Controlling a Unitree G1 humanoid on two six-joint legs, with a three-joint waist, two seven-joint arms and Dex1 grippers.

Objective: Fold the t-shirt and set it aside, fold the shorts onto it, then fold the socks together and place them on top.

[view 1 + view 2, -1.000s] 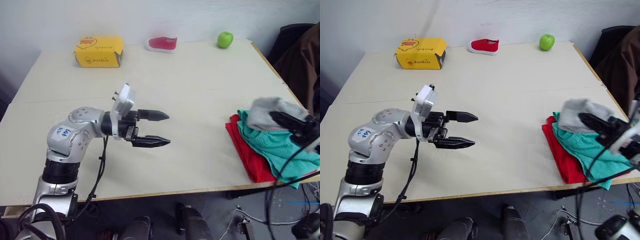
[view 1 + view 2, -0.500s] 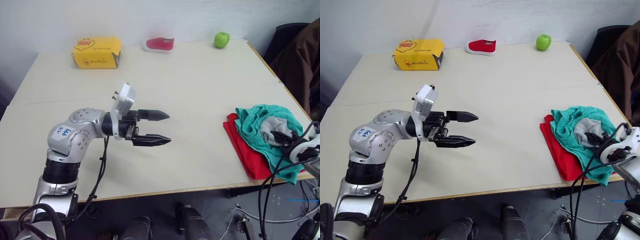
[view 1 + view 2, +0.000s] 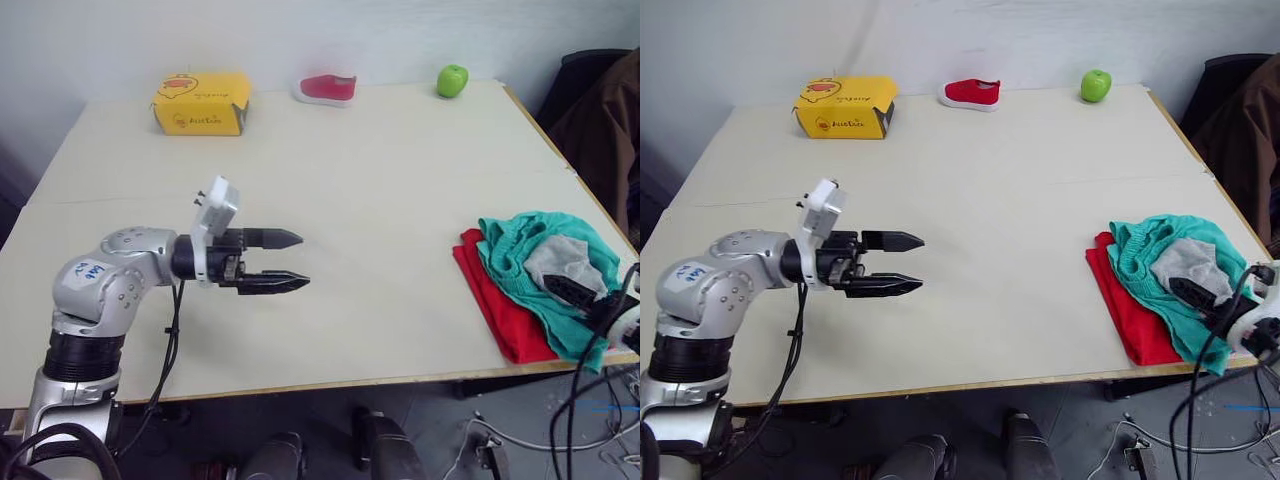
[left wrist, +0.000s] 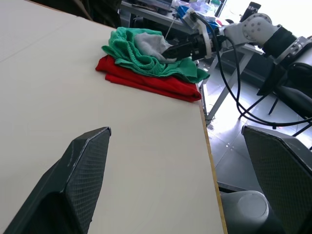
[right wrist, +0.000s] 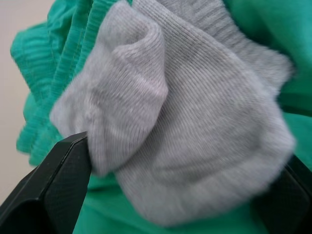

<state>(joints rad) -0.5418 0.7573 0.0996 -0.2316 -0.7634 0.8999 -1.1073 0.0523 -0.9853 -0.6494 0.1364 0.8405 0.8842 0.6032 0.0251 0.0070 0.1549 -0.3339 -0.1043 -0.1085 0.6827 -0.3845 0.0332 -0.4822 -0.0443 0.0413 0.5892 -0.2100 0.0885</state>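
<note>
The left eye view shows a big pale table (image 3: 380, 200). On its right side, near the front edge, sits a small pile of clothes. The red t-shirt (image 3: 500, 310) is on the bottom, lying flat on the table. The green shorts (image 3: 520, 255) lie bunched on top of it. The grey socks (image 3: 560, 258) sit on top of the shorts.

The right gripper (image 3: 572, 290) is at the near right side of the pile, and its black fingers point at the socks. In the right wrist view the socks (image 5: 185, 126) fill the space between the two fingers, which are spread wide, one on each side. The cloth looks like it touches them, but I cannot tell if they squeeze it.

The left gripper (image 3: 285, 262) hangs over the left part of the table, far from the clothes. Its two fingers are apart and hold nothing. They point to the right, toward the pile.

At the far edge of the table are a yellow box (image 3: 200, 103), a small red shoe (image 3: 327, 88) and a green apple (image 3: 452, 80).
</note>
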